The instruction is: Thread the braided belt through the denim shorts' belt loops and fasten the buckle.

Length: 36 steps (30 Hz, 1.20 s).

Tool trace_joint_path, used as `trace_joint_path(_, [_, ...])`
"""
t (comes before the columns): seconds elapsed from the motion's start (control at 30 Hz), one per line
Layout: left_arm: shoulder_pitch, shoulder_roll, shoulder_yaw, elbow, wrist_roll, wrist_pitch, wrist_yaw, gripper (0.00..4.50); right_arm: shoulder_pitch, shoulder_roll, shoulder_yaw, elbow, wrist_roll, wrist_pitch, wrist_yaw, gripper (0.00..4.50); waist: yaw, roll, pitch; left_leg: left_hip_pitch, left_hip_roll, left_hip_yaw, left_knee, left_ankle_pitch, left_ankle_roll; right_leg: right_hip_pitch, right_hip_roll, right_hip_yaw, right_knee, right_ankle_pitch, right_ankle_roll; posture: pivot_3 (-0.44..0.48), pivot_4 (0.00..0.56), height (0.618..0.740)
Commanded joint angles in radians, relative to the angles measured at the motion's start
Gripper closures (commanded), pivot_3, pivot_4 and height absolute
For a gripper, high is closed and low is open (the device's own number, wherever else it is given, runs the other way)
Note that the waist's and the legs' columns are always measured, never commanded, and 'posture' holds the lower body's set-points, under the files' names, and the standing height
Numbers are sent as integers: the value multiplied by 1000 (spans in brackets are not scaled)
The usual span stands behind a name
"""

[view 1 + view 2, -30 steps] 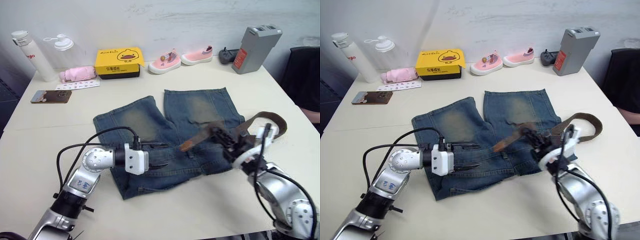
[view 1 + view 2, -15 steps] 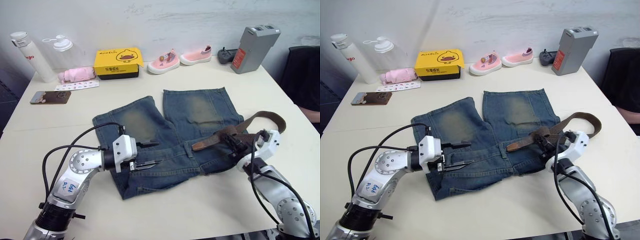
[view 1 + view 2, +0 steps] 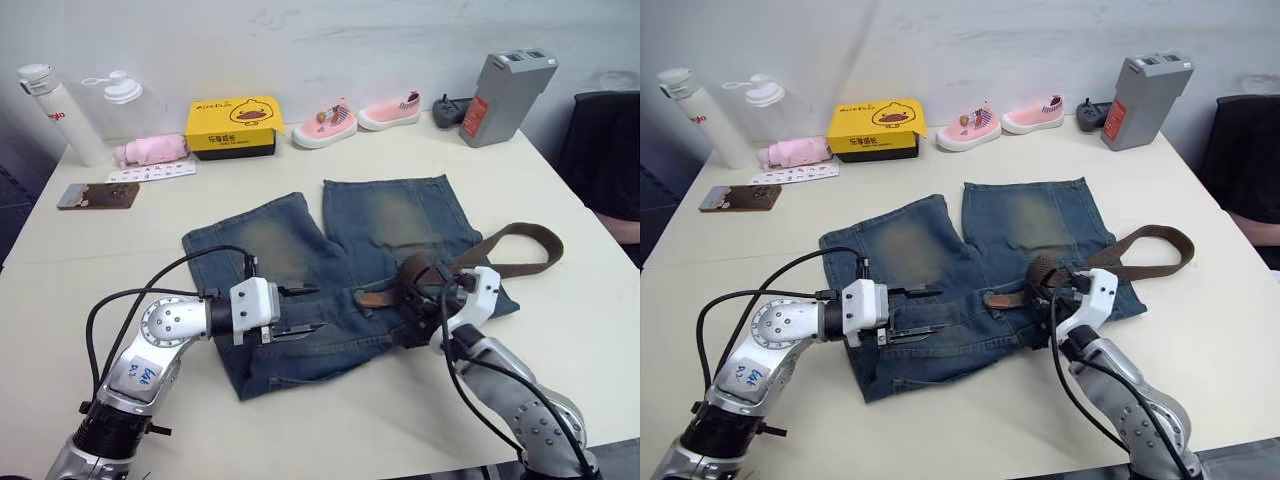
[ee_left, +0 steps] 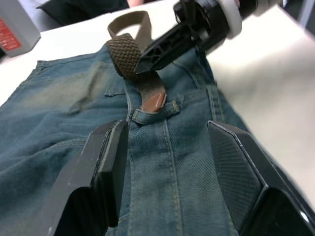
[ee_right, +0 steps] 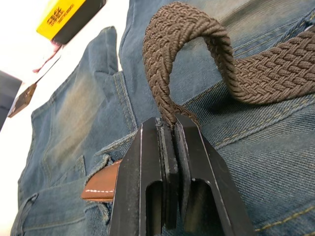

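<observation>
The left gripper (image 3: 300, 312) hovers low over the shorts' (image 3: 300, 250) waistband, jaws released and empty. Just beside it, the right gripper (image 5: 167, 147) is clenched on the belt (image 5: 197, 49), whose braid arches up in a loop from the jaws. The left wrist view shows the belt's tan leather tip (image 4: 153, 102) lying at a belt loop (image 4: 155, 113). Farther off, the strap trails rightward onto the worktop (image 3: 560, 200). A yellow box (image 3: 233, 125) sits at the back.
</observation>
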Motion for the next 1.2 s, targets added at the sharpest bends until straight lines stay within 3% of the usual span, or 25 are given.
trace_joint_path(0.03, [-14,0,7,33,13,-56,-27,1628,-20,-5,-74,-41,-65,-52,38,4500,0,0,0,0,0,0,0,0,0,0,0,0,0,0,0,0,150,712])
trace_joint_path(0.3, [-21,-17,12,44,0,-53,-27,1628,17,-41,-123,-129,-168,-115,167,4500,2,0,0,-1,0,0,0,0,0,0,0,0,0,0,0,0,150,712])
trace_joint_path(0.53, [-32,-24,22,50,-6,-40,-26,1628,76,-6,-1,-162,-378,-172,256,4500,1,0,0,0,0,0,0,0,0,0,0,0,0,0,0,0,150,712])
trace_joint_path(0.8, [-42,-26,26,57,-7,-37,-25,1628,94,77,111,-89,-490,-145,277,4500,0,-2,-1,0,0,0,0,0,0,0,0,0,1,0,0,0,150,712])
trace_joint_path(0.97, [-46,-25,28,61,-4,-39,-26,1628,106,116,12,-26,-429,-80,232,4500,0,-3,-2,0,0,-1,0,0,0,0,0,0,1,0,0,0,150,712])
trace_joint_path(1.07, [-45,-25,27,56,-3,-37,-28,1628,67,166,-127,39,-321,-65,163,4500,0,-4,-2,0,0,-1,0,0,0,0,0,0,1,0,0,0,150,712])
trace_joint_path(1.2, [-42,-27,25,47,-4,-31,-27,1628,31,186,-202,55,-214,-23,141,4500,1,-3,-2,0,0,-1,0,0,0,0,-1,0,2,0,0,0,150,712])
